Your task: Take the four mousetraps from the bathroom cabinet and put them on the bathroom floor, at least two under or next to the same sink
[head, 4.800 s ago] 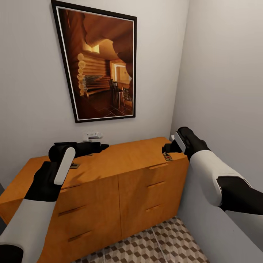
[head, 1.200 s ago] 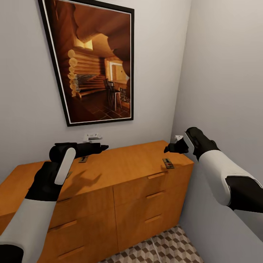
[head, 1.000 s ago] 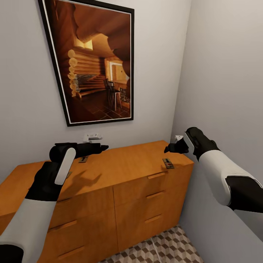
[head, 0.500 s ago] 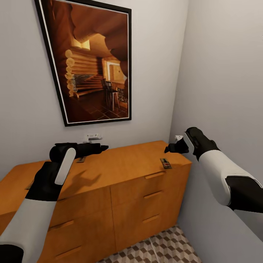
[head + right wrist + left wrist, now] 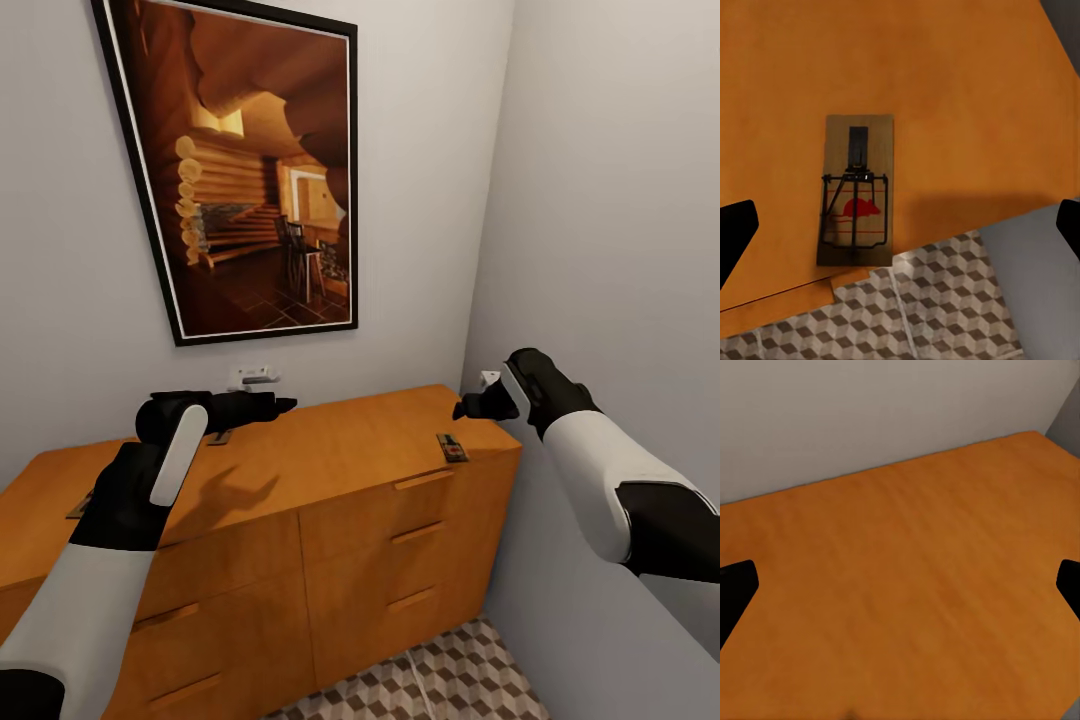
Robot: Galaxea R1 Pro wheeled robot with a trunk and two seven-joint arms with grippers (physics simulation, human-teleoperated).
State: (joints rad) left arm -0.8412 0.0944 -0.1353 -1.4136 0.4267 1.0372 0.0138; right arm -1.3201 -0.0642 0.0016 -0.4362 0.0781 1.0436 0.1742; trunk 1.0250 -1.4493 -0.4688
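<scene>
While the right gripper (image 5: 470, 407) hovers spread and empty, that mousetrap (image 5: 856, 190) looks light, stiff and thin — pinch the board's long edges.

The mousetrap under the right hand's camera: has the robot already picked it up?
No. In the right wrist view the mousetrap lies flat on the cabinet top near its edge, with the right gripper open and nothing between its fingers.
</scene>
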